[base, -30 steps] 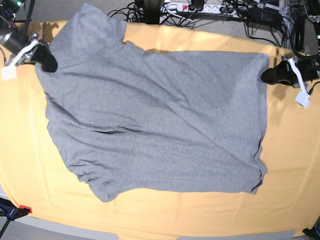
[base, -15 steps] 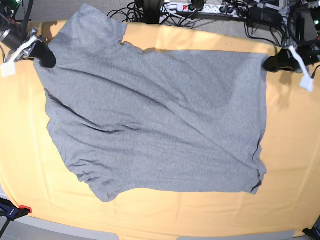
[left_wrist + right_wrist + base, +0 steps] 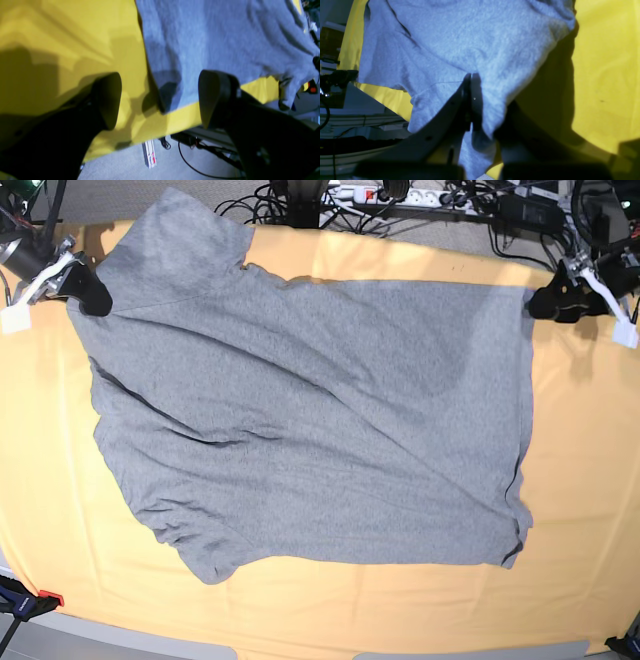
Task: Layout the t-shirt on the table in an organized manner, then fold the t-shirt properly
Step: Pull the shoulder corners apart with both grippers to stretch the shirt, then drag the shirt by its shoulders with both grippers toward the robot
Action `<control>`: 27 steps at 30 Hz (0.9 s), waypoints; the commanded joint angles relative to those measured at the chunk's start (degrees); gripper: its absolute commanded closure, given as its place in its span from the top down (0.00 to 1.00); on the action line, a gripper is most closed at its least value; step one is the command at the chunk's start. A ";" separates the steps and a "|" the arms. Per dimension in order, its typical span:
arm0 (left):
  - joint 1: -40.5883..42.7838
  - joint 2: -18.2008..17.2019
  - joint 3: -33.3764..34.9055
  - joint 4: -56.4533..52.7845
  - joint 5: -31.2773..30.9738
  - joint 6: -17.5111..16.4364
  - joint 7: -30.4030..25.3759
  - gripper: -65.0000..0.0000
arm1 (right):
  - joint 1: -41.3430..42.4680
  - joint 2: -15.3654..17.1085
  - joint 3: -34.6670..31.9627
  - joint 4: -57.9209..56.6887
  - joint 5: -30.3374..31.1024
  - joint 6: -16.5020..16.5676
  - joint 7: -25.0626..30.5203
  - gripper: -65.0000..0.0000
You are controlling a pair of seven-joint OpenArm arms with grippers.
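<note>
The t-shirt (image 3: 310, 420) lies spread, plain grey side up, across the middle of the bench (image 3: 580, 480), its body running from 9 to 3 o'clock in the base view. We judge it light, limp and unslippery: soft ripples gather along its edge toward 7 o'clock, and a shallow diagonal crease crosses the body. Such cloth follows whatever point is lifted, so we would take it at hems and corners, pinching a double layer instead of the flat middle. One sleeve (image 3: 185, 240) reaches toward 11 o'clock and overhangs the far edge of the bench.

The right pincer (image 3: 471, 82) is clenched on a fold of the t-shirt near that sleeve, the cloth draping to either side of its closed jaws. The left pincer (image 3: 160, 100) stands released, jaws wide apart, above the corner of the t-shirt at 2 o'clock, touching nothing we can see.

The bench carries a pale yellow-orange cloth with faint creases, offering ample bare margin at 6 and 3 o'clock for folding. Beyond its far edge at 12 o'clock lie cables (image 3: 260, 205) and a power strip (image 3: 370, 194) on the floor.
</note>
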 commanded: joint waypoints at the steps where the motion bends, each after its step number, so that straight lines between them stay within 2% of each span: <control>1: 0.04 -0.74 0.92 0.68 1.07 0.35 1.16 0.75 | -0.02 1.01 0.55 1.03 1.51 0.10 0.88 0.00; 4: -0.09 -0.68 3.89 0.68 0.76 0.35 1.38 0.75 | -0.02 0.98 0.55 1.03 1.51 0.10 0.88 0.00; 6: -0.09 -0.68 5.92 0.68 -1.86 -0.07 3.23 0.75 | -0.02 1.01 0.55 1.03 1.51 0.10 0.88 0.00; 9: -0.09 -0.70 7.96 0.68 -6.84 -3.21 7.43 0.75 | -0.02 0.98 0.55 1.03 1.51 0.10 0.88 0.00; 11: -0.09 -0.68 8.20 0.68 -8.48 -3.91 7.82 0.74 | -0.02 0.98 0.55 1.03 1.51 0.10 0.88 0.00; 12: -0.11 -0.72 8.17 0.68 -8.81 -4.42 7.58 0.71 | -0.02 1.01 0.55 1.03 1.51 0.10 0.88 0.00; 13: -0.11 -0.87 8.17 0.68 -8.79 -4.70 7.37 0.63 | -0.02 1.01 0.55 1.03 1.51 0.10 0.88 0.00; 14: -0.26 -1.05 8.17 0.68 -8.74 -4.70 7.37 0.51 | -0.02 1.01 0.55 1.03 1.51 0.10 0.88 0.00; 17: -0.79 -1.79 8.09 0.68 -6.69 -4.70 6.32 0.01 | 0.00 1.01 0.55 1.03 1.57 0.10 0.88 0.00; 19: -1.64 -2.27 7.89 0.68 -4.59 -4.68 5.44 0.00 | 0.04 1.16 0.55 1.03 1.73 0.10 0.88 0.00; 27: -6.03 -3.39 1.60 0.68 -4.83 -4.68 5.40 0.00 | -0.02 4.79 0.55 1.03 1.68 0.10 0.88 0.00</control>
